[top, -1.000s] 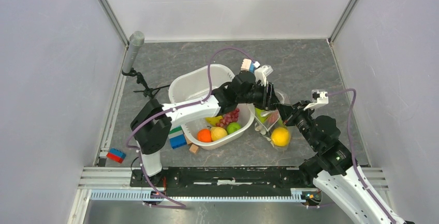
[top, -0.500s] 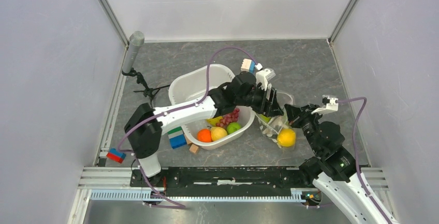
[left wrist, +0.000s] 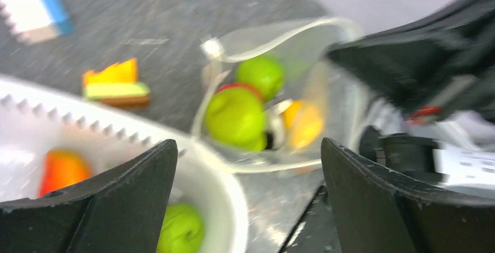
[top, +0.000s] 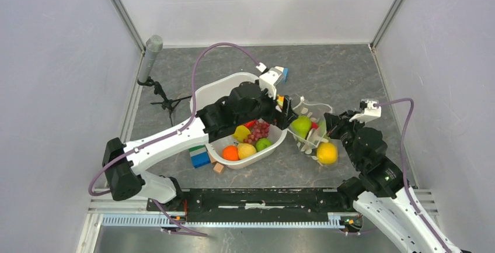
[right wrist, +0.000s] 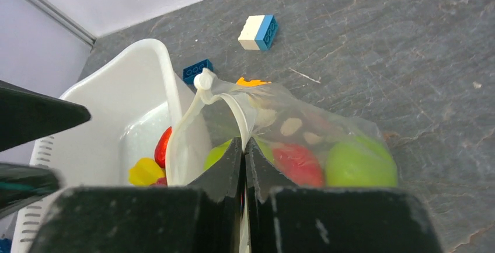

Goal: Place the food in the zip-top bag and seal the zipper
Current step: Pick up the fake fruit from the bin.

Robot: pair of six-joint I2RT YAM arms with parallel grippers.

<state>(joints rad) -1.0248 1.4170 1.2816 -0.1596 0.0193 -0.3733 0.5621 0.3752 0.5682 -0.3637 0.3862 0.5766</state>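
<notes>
The clear dotted zip-top bag (top: 313, 138) stands open right of the white tub (top: 217, 91). It holds a green apple (top: 301, 127), a red fruit and a yellow fruit (top: 327, 153). My right gripper (right wrist: 244, 165) is shut on the bag's white zipper strip (right wrist: 201, 98) and holds the mouth up. My left gripper (left wrist: 248, 206) is open and empty over the tub's right rim, just left of the bag (left wrist: 280, 113). The tub holds an orange (top: 230, 152), a lemon (top: 246, 150), a green apple (top: 263, 144), grapes (top: 258, 130) and a yellow piece.
Building blocks lie behind the bag: a white-and-blue one (right wrist: 258, 32), a blue one (right wrist: 197, 69), an orange one (left wrist: 117, 80). More blocks (top: 200, 156) and a wooden cube (top: 218, 167) lie left of the tub's front. A grey cylinder (top: 153, 48) stands far left.
My left gripper has drawn back left from over the bag's mouth to the tub's rim, open. A green apple now shows in the bag's mouth. The right gripper keeps its hold.
</notes>
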